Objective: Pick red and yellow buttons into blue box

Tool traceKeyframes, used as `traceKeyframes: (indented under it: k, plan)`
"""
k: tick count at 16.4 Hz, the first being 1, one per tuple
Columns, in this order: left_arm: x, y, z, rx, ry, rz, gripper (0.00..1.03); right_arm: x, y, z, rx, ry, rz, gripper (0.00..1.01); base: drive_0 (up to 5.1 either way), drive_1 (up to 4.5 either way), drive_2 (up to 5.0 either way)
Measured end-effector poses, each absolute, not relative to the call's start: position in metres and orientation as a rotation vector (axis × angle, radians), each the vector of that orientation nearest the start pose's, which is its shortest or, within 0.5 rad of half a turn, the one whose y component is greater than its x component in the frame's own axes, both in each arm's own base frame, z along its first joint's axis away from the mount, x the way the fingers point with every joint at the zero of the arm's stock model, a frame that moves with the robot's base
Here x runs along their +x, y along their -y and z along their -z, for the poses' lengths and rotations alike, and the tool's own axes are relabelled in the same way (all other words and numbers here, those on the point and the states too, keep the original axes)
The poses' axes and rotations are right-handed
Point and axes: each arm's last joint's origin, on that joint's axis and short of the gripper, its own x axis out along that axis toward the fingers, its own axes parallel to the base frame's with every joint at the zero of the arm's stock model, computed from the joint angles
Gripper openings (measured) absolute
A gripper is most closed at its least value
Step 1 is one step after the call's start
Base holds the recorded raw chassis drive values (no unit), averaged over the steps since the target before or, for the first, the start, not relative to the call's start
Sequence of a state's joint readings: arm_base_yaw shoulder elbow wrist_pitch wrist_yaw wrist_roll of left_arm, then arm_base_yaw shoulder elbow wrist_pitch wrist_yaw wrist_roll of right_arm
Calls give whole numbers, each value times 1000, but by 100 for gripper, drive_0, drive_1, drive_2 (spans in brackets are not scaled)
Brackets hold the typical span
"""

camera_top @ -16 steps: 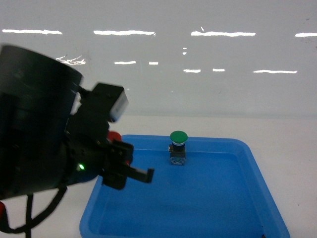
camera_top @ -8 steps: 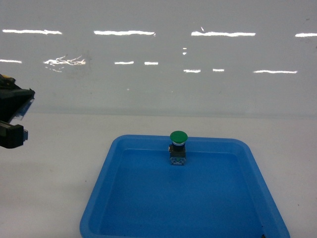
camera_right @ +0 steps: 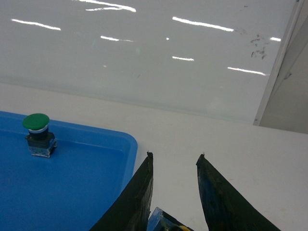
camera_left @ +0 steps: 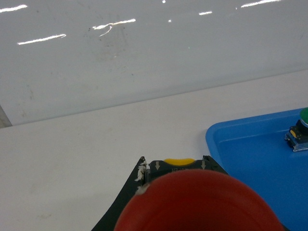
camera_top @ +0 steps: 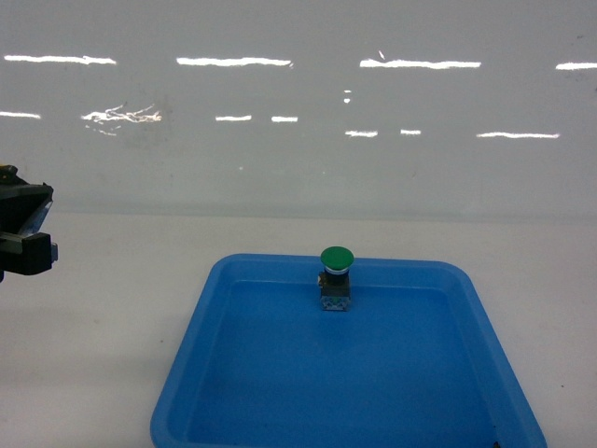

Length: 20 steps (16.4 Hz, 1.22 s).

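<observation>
The red button fills the bottom of the left wrist view. Its black base sits between the fingertips of my left gripper, which is shut on it above the white table left of the tray. In the head view only a dark part of my left arm shows at the left edge. My right gripper hangs over the table right of the tray. The yellow button shows as a clear-and-black base with a bit of yellow, deep between the fingers, which hold it. The blue box is the tray in front of me.
A shallow blue tray lies in front of me, with a green-capped button standing upright near its far rim. A glossy white wall rises behind the white table. In the right wrist view a wall corner stands at the right.
My left arm has swung from in front of the tray's left side out to the left edge of the head view, taking the red button with it. The tray and the green button have not moved.
</observation>
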<state>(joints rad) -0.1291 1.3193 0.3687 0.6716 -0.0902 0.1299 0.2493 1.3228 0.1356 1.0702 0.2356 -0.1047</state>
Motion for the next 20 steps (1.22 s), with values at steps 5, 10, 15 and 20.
traceKeyframes:
  k: [5,10,15,20]
  plan:
    - [237,28,-168,159,-274,57,26,194,-42,-143,-133,-115,-20,26,128,-443,317]
    - [237,27,-168,158,-277,47,26,194,-43,-143,-133,-115,-21,26,476,-329,-140]
    - [237,28,-168,157,-273,51,26,194,-43,-143,-133,-114,-20,26,494,-251,-251]
    - [237,28,-168,157,-275,51,26,194,-43,-144,-133,-114,-21,26,493,-252,-252]
